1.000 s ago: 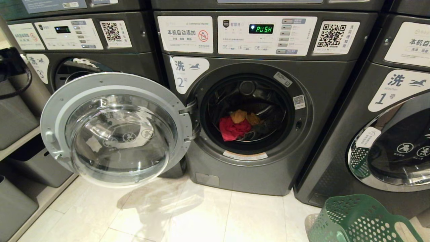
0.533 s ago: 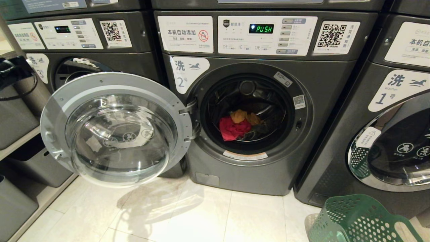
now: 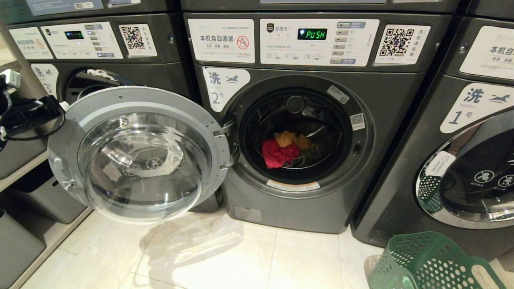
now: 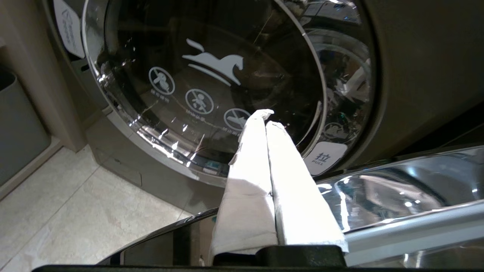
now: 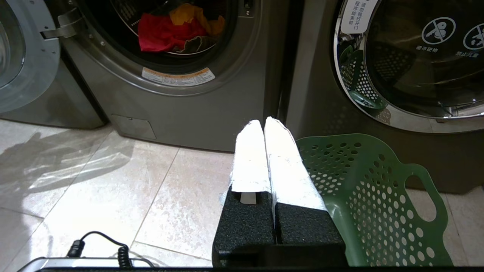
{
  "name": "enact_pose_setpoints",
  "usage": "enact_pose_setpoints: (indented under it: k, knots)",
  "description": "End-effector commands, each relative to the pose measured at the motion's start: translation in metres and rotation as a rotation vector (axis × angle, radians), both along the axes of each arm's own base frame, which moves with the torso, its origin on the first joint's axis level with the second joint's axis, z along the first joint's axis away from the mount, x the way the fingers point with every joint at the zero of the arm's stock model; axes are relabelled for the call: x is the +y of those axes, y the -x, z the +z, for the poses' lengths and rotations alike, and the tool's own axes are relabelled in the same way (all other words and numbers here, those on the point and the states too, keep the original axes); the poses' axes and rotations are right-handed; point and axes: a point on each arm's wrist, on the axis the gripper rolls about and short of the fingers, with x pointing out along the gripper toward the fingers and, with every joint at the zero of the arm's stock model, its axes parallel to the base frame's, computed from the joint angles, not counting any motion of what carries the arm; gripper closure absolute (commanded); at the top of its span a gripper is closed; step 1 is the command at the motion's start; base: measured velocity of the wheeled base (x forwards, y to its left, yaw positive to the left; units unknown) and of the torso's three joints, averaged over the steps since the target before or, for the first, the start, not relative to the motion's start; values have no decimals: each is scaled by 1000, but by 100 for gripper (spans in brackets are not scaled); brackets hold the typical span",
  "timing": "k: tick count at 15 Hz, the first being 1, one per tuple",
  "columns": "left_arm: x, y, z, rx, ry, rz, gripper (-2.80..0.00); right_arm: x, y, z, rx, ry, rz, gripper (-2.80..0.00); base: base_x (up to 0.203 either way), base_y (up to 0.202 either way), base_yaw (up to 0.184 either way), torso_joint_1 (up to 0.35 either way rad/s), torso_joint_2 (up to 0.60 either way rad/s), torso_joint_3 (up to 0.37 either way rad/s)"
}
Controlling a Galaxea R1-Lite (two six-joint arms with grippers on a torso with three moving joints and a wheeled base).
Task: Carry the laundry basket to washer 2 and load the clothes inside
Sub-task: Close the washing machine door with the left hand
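Grey washer 2: dark grey front-load washer 2 [image 3: 321, 152] mid head view, round opening faces the robot; display reads PUSH.
Door: chrome-rimmed glass door [image 3: 138, 154] swung wide to the washer's left, hinge at the opening's edge, covers most of washer 3's front.
Clothes: red cloth + yellow-orange cloth + dark garment, the clothes [image 3: 287, 150] low in the drum, red nearest the front; seen closer in right wrist view [image 5: 176, 28].
Basket: dark green perforated plastic laundry basket [image 3: 425, 263] on pale tile floor [image 3: 241, 257], low right, just before washer 1 [image 3: 466, 160]; upright, open side up. Right wrist view shows its loop handle and nothing inside.
Left pincer: [image 4: 266, 117] white-wrapped tips pressed together, holding nothing. Left wrist view alone shows it above the open door's rim, pointing at washer 3's shut door w/ horse logo; head view shows only its black arm at far left by the door edge.
Right pincer: [image 5: 264, 124] tips together, holding nothing, low beside the basket rim; not in head view.
Extras: grey bins [image 3: 20, 152] on shelves far left.
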Motion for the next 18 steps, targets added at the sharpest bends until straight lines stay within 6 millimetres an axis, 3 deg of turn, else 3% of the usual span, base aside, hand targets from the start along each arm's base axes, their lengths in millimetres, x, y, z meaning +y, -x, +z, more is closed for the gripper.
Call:
enact_pose_setpoints:
  k: [1, 4, 10, 18]
  knots:
    - [2, -4, -11, 27, 27, -1, 0, 0, 0, 0, 2, 0, 0, 0, 0, 0, 0, 0, 0, 0]
    - [-3, 2, -6, 70, 59, -47, 0, 0, 0, 0, 0, 2, 1, 0, 0, 0, 0, 0, 0, 0]
    - [-25, 39, 30, 181, 170, -137, 0, 0, 0, 0, 2, 5, 1, 0, 0, 0, 0, 0, 0, 0]
    - [-84, 126, 77, 455, 361, -273, 0, 0, 0, 0, 1, 5, 2, 0, 0, 0, 0, 0, 0, 0]
